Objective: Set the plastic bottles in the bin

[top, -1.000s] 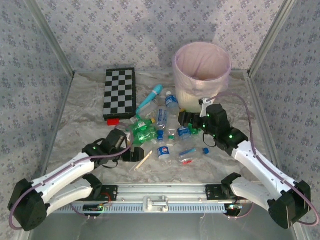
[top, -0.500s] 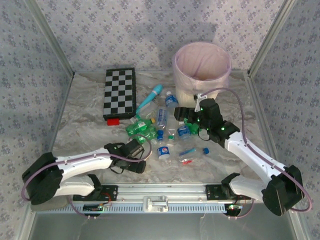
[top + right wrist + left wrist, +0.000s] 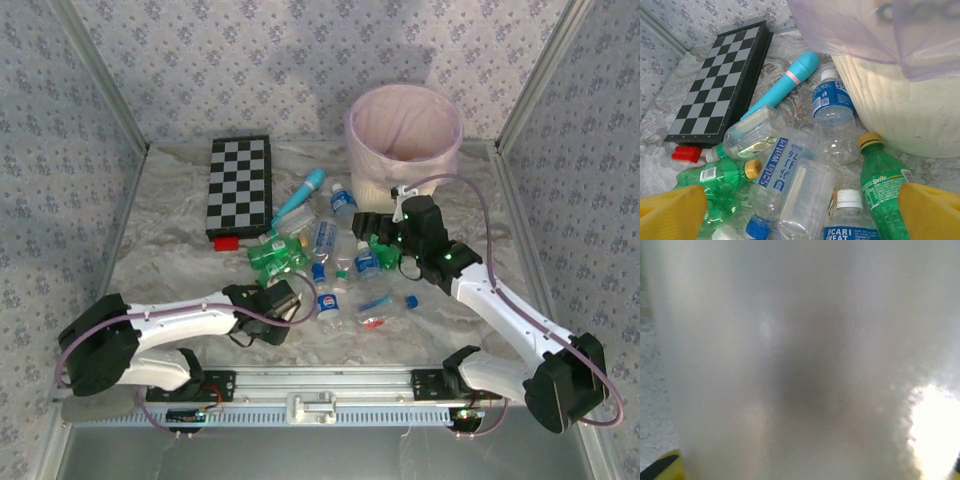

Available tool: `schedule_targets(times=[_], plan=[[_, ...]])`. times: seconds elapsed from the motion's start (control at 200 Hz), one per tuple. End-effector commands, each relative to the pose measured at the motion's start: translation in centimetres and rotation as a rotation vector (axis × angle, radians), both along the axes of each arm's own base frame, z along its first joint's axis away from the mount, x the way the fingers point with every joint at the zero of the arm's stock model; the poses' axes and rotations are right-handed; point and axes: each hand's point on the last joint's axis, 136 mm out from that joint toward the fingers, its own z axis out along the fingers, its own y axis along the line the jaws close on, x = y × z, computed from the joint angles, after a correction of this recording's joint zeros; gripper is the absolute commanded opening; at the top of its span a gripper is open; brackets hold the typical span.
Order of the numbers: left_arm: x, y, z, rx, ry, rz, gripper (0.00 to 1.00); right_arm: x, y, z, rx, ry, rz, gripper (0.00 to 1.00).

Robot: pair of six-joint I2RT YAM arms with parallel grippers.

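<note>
Left end effector point(image 3: 285, 298) clamped, on what I can't tell; right end effector point(image 3: 372, 235) wide open over bottles point(image 3: 785, 170) at bin's point(image 3: 370, 190) 7 o'clock.

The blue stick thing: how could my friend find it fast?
Find the big cream bin with the pink liner at the back, then look left toward the checkerboard. The teal wand lies slanted between them: long, smooth, with no cap or label, unlike the bottles nearby.
</note>
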Motion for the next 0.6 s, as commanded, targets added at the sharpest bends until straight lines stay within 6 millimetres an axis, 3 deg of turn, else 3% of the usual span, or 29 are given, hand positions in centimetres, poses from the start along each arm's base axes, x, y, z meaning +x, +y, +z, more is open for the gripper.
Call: schedule_targets(times=[0.0, 0.165, 0.295, 0.595], plan=[[0.7, -0.2, 2.5, -0.051, -0.07, 0.015, 0.41, 0.8, 0.0, 0.9, 0.005, -0.036, -0.008, 1.0], [1.4, -1.8, 6.5, -0.221, -0.161, -0.004, 0.39, 1.7, 1.4, 0.6, 0.052, -0.021, 0.036, 1.0], [3.2, -3.1, 10.4, -0.348, -0.287, 0.027, 0.39, 2.5, 3.0, 1.2, 0.091, -0.017, 0.089, 1.0], [11.3, -5.3, 16.4, -0.622, -0.583, 0.253, 0.35, 3.6, 7.2, 2.3, 0.204, -0.006, 0.228, 1.0]])
